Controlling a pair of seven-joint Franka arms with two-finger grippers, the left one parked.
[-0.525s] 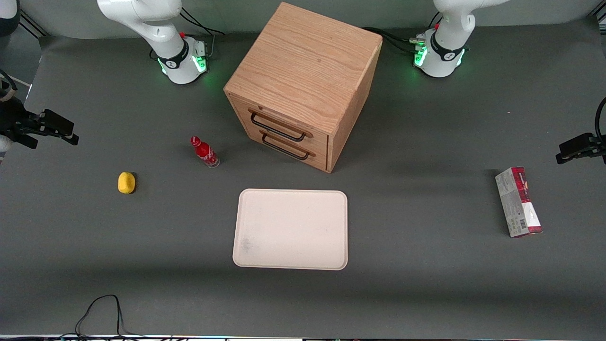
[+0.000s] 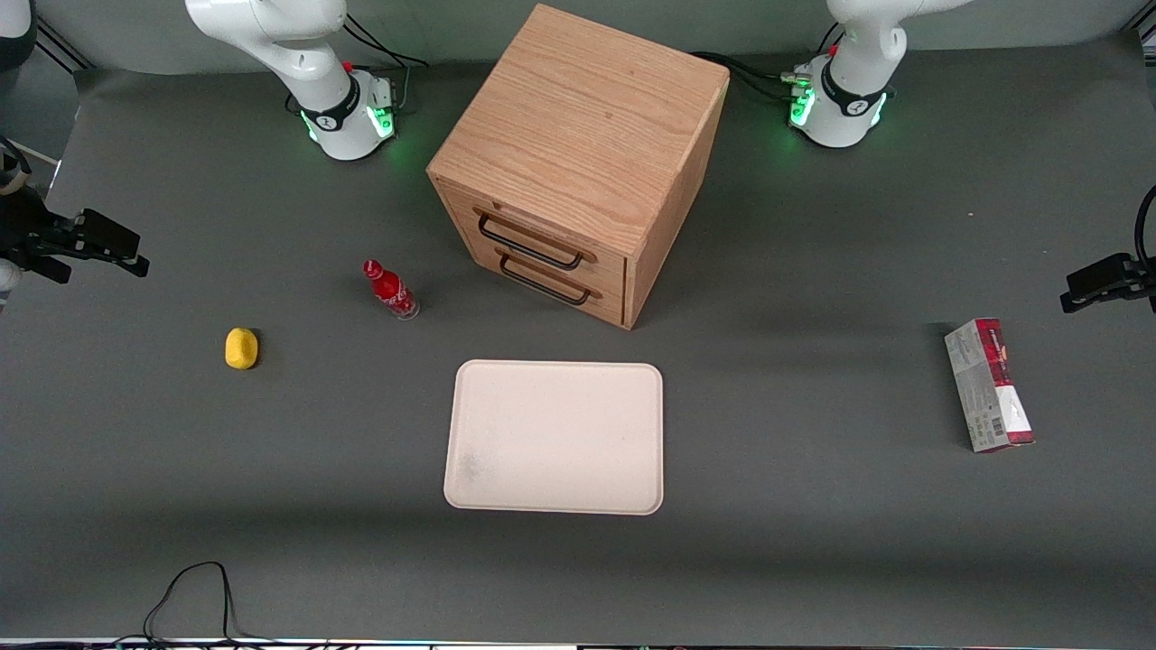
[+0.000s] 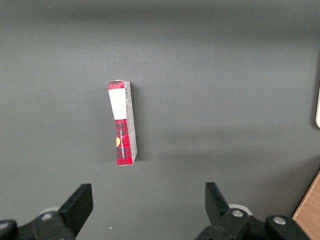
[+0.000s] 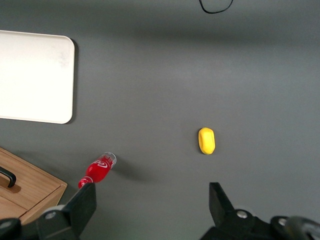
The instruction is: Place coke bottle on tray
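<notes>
Jaws: the right arm's jaws (image 2: 108, 254) hung above the working arm's end of the desk (image 2: 813, 560), spread wide with nothing held; in the wrist view the two fingers (image 4: 82, 202) stood well apart over the grey surface.
Lemon: a small yellow lemon (image 2: 241, 348) lay on the desk, nearer the front camera than the jaws.
Coke bottle: the coke bottle (image 2: 390, 290) stood upright on the desk, red cap up, clear base down; untouched, well apart from the jaws.
Tray: the cream-white tray (image 2: 470, 487) lay flat mid-desk, nearer the front camera than the bottle, nothing on it.
Cabinet: a wooden two-drawer cabinet (image 2: 578, 144) stood beside the bottle, both drawers closed.
Carton: a red-and-grey carton (image 2: 989, 384) lay toward the parked arm's end.
</notes>
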